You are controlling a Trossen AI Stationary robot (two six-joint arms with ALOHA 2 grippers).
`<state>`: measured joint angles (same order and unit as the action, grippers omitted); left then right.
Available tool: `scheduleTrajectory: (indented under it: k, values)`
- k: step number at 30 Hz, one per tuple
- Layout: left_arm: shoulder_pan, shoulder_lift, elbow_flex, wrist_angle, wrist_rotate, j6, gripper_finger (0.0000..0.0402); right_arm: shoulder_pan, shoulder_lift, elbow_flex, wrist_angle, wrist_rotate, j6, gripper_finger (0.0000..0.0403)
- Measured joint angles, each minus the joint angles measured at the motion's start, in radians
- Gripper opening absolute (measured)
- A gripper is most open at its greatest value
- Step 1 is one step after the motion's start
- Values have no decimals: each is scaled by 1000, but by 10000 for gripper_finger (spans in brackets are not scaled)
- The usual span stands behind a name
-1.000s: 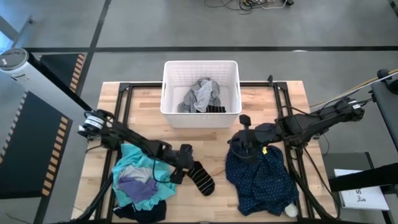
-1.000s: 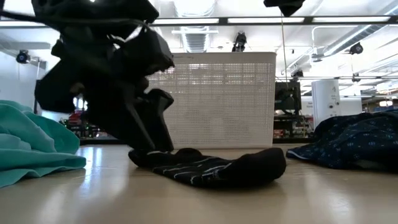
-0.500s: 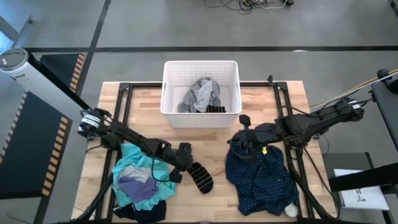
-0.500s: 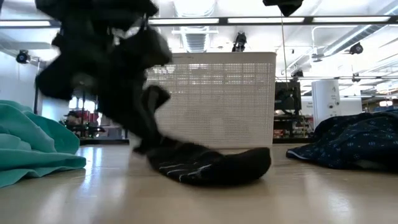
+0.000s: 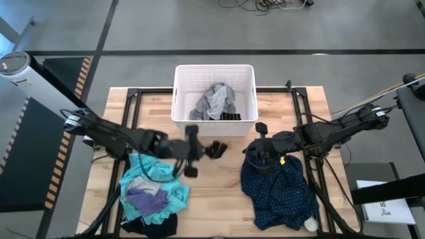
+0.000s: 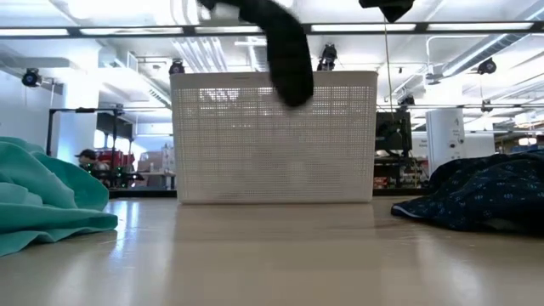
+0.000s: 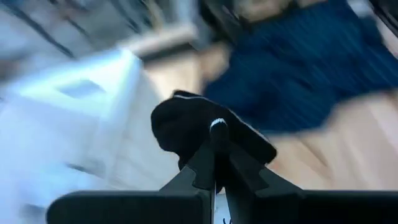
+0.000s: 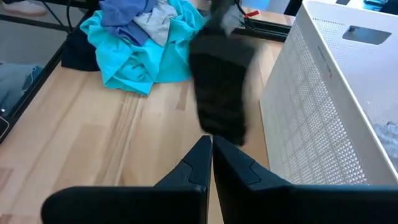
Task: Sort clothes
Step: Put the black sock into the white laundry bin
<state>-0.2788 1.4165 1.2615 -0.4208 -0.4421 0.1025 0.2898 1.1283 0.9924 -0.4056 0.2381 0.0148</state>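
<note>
My left gripper (image 5: 204, 150) is shut on a black striped sock (image 5: 216, 149) in the air just in front of the white basket (image 5: 179, 119). In the low view the sock (image 6: 286, 51) hangs high above the tabletop. My right gripper (image 5: 260, 158) is shut and empty at the far edge of the navy white-dotted garment (image 5: 279, 192), which lies spread on the right. A teal shirt (image 5: 143, 176) with purple (image 5: 149, 199) and grey pieces on it lies at the left, over dark shorts (image 5: 156, 227). My left gripper pinches one end of the sock (image 7: 205, 134) between its two shut fingers. The sock bunches just past the fingertips (image 7: 217, 126). The rest of the sock (image 6: 289, 72) hangs down slack, lifted clear of the table.
The basket (image 8: 336, 93) stands at the table's far middle and holds grey pieces (image 5: 214, 101) and a striped sock (image 5: 231, 117). Bare wood lies between the two piles, in front of the basket. Black frame rails run along the table's sides.
My left gripper, shut on the sock's end, has risen and gone toward the far edge and the basket. The sock first lay on the table, then was lifted clear; it now hangs in the air.
</note>
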Motion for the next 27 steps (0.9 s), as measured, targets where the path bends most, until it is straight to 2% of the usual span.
scheduleTrajectory:
  k: [4, 9, 19, 27]
  values:
    - [56, -54, 77, 2, -28, 86, 3, 1, 1, 0, 1, -1, 0, 0]
    - [193, -80, 147, 0, -23, 175, 2, 1, 1, 0, 8, 0, 0, 0]
    - [516, -33, 257, -100, 218, 204, 2, 1, 1, -1, 26, -1, -9, 0]
    - [638, 29, 260, -165, 257, 204, 5, 1, 1, -24, 55, -1, -18, 0]
